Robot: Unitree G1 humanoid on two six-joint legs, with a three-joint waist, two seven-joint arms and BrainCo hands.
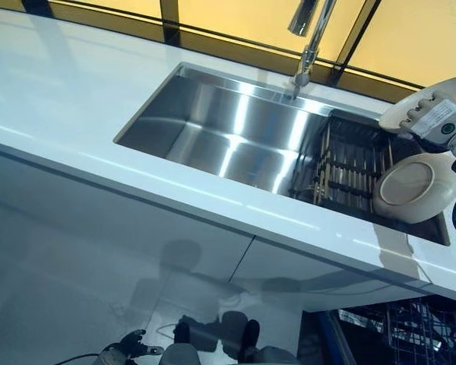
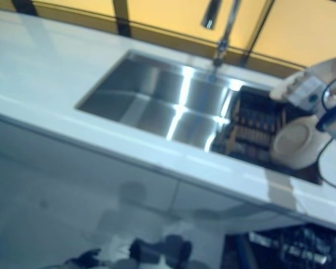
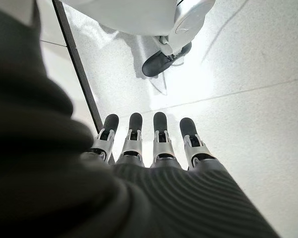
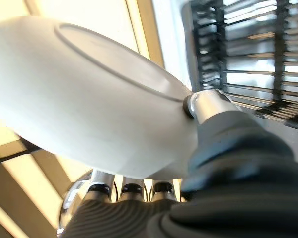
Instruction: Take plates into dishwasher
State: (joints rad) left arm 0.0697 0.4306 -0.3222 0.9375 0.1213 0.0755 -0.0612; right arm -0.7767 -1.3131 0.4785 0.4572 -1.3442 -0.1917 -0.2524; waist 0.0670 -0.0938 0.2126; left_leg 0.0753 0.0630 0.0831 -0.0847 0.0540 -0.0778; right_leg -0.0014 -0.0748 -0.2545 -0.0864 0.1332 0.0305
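Right hand (image 4: 208, 124) is clamped on the plate (image 1: 414, 186) above the sink's (image 1: 235, 129) drying rack (image 1: 349, 171); I judge transport comes next, down to the dishwasher rack (image 1: 418, 331) below. Left hand (image 3: 154, 144) hangs slack.

You had a white desk (image 1: 76, 99) running across your view, with a stainless steel sink (image 1: 228, 129) sunk into it. A chrome tap (image 1: 308, 46) rose from the far rim of the sink and leaned over the basin. At the sink's right end sat a dark wire drying rack (image 1: 349, 171), down inside the basin. Behind the desk you saw amber window panes (image 1: 235, 19) split by dark frame bars. Below the desk's front edge, pale cabinet fronts (image 1: 99, 251) dropped toward the glossy floor (image 3: 248, 74).
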